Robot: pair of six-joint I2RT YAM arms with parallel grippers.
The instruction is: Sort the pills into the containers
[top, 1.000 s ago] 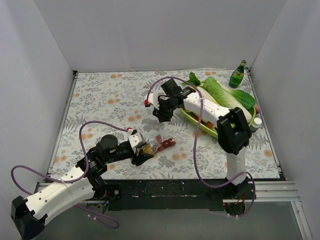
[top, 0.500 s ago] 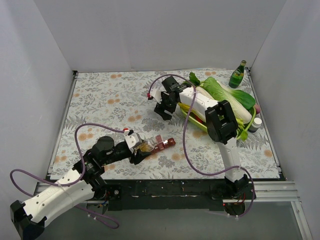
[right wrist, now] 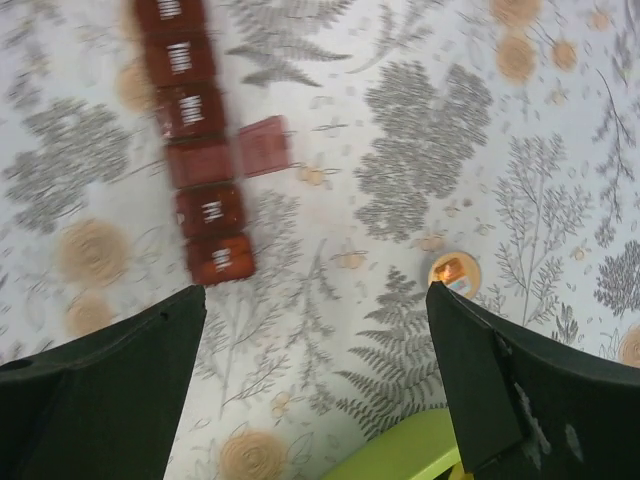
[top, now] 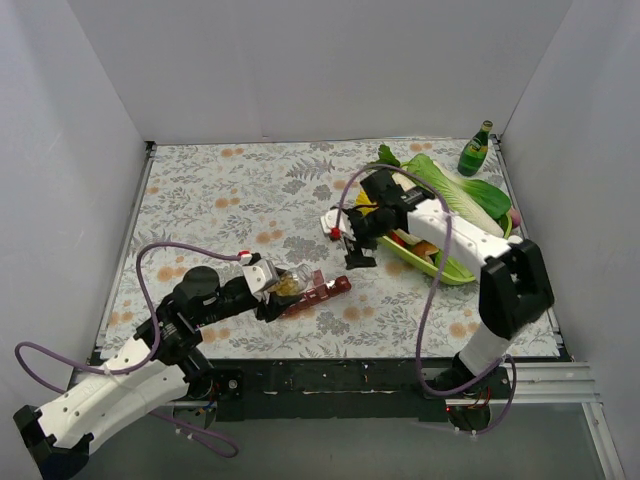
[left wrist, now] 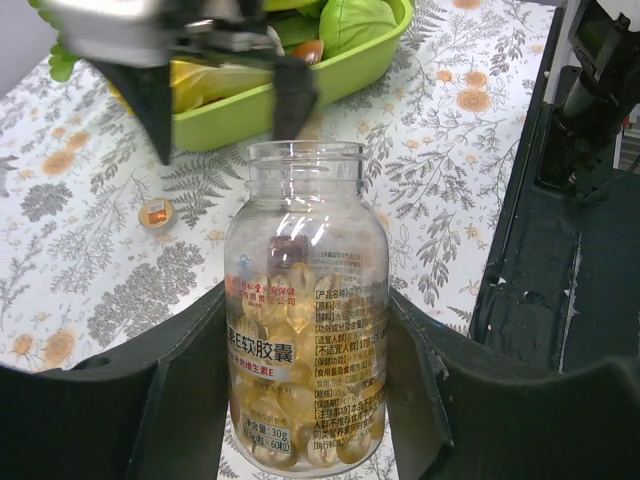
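Dozens of amber softgel capsules [left wrist: 300,400] sat in the uncapped clear jar [left wrist: 305,250]. The left fingers [left wrist: 185,385] clamped its sides and held it just beside the left end of the dark-red pill organiser [top: 322,291]. The right fingers [right wrist: 100,390] hung spread wide and empty above the organiser, with the gold lid [right wrist: 452,272] lying beyond it on the worktop [top: 220,190]. Pouring looked to be the step in hand; next the jar needed tipping gently over the one flap-open compartment [right wrist: 262,145].

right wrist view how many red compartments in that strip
6 compartments, one row from the top edge down to left of centre; the fourth one's lid is flipped open. More may be cut off above.
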